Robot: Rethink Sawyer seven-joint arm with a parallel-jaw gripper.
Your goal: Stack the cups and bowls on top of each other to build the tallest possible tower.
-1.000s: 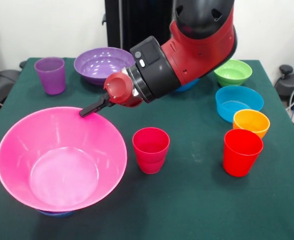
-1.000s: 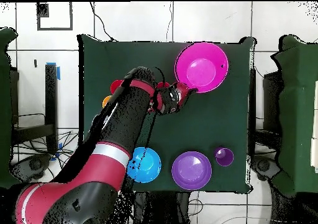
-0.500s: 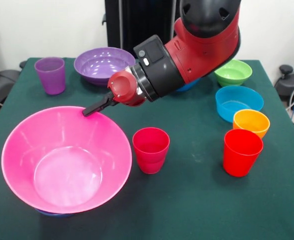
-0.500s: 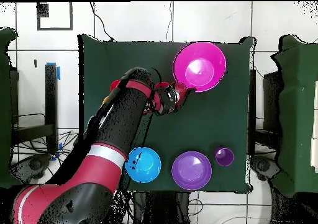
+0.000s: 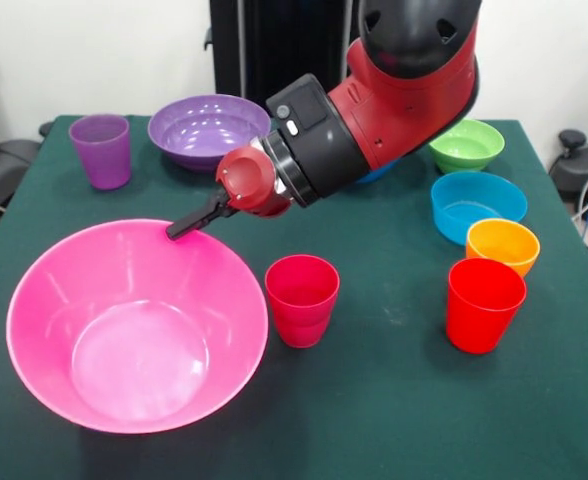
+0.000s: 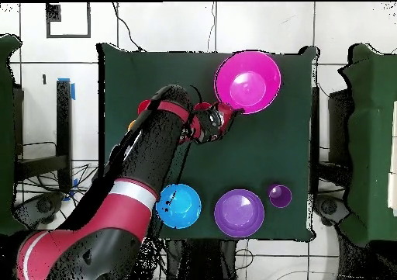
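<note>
The huge pink bowl (image 5: 139, 325) sits at the near left of the bench (image 5: 394, 420) in the front view, and the pincer (image 5: 186, 224) has its dark tip right at the bowl's far rim — it looks pinched on that rim, though I can't see both fingers clearly enough to be sure whether it is closed or not. The bowl seems slightly tipped toward the camera. If the hold is only on a thin glossy lip, my worry is that the bowl slips free or swings and clips the magenta-pink cup (image 5: 302, 298) standing just beside its right edge. Farther off, the purple bowl (image 5: 209, 128) and purple cup (image 5: 101, 149) stand at the back left, the cyan bowl (image 5: 477, 204), orange cup (image 5: 502, 245), red cup (image 5: 485, 304) and green bowl (image 5: 466, 144) to the right — nothing is stacked yet, and the bulky arm hangs low over the middle of it all.
</note>
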